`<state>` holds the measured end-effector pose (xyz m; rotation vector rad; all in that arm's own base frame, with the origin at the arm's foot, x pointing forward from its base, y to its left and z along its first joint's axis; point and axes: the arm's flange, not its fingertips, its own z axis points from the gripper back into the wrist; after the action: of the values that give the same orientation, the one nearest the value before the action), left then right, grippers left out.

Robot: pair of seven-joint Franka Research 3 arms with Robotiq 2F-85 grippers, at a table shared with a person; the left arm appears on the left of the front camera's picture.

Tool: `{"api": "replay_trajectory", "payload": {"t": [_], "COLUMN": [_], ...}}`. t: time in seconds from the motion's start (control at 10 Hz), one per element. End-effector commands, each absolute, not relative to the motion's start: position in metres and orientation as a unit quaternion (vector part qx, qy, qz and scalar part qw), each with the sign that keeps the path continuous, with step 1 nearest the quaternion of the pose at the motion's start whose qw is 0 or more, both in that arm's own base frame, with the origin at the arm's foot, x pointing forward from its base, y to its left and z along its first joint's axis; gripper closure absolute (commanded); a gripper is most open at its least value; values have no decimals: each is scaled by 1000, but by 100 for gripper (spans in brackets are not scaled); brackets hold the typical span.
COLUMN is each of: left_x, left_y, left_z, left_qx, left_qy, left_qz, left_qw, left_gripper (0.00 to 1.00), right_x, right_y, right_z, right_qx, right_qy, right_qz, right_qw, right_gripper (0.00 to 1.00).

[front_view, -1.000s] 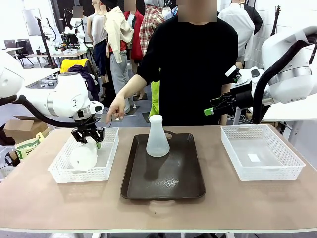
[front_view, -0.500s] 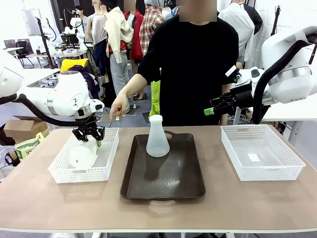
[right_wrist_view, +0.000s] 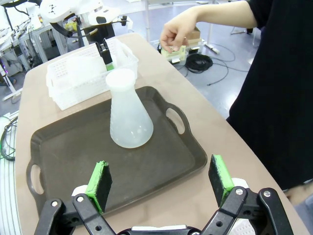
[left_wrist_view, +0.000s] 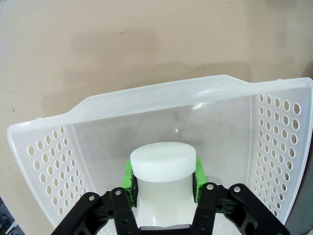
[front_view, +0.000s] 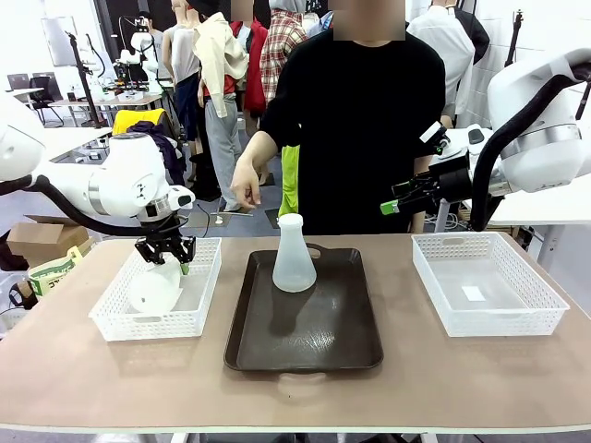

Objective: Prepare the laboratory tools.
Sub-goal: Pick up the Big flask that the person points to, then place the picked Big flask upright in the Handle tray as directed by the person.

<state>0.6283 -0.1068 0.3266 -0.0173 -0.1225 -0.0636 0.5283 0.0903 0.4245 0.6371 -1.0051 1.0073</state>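
Layout Across the Table

At centre, rectangular tray (front_view: 305, 323) with an upright conical flask (front_view: 294, 256) toward its far edge. To the left, mesh basket (front_view: 118, 318) holding a second flask (front_view: 155, 289), neck clamped in the left gripper (front_view: 164, 253). To the right, another mesh basket (front_view: 489, 281). Above and behind it, right gripper (front_view: 395, 200). Beyond the far edge, a person (front_view: 360, 120).

White rounded arms (front_view: 120, 185) carry black linkage fingers (left_wrist_view: 128, 180) with green pads and silver screws.

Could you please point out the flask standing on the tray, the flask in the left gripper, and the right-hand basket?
flask on tray (front_view: 294, 263): front view, its cone body.
gripped flask (left_wrist_view: 164, 161): left wrist view, its mouth rim.
right basket (front_view: 489, 322): front view, near wall.
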Motion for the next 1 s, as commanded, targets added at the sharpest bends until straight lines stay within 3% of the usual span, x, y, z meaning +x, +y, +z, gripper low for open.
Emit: {"api": "replay_trajectory", "payload": {"t": [0.0, 0.9], "left_x": [629, 629], "left_y": [-106, -106], "left_z": [327, 327], "left_qx": [-8, -8], "left_qy": [-63, -63], "left_qz": [-31, -31], "left_qw": [998, 998], "left_gripper": [100, 100], "right_x": [530, 530], "right_y": [91, 91], "right_z": [426, 426], "right_qx": [288, 288], "right_qy": [-447, -447], "right_qz": [452, 452], "right_qw": [716, 716], "right_gripper": [0, 0]}}
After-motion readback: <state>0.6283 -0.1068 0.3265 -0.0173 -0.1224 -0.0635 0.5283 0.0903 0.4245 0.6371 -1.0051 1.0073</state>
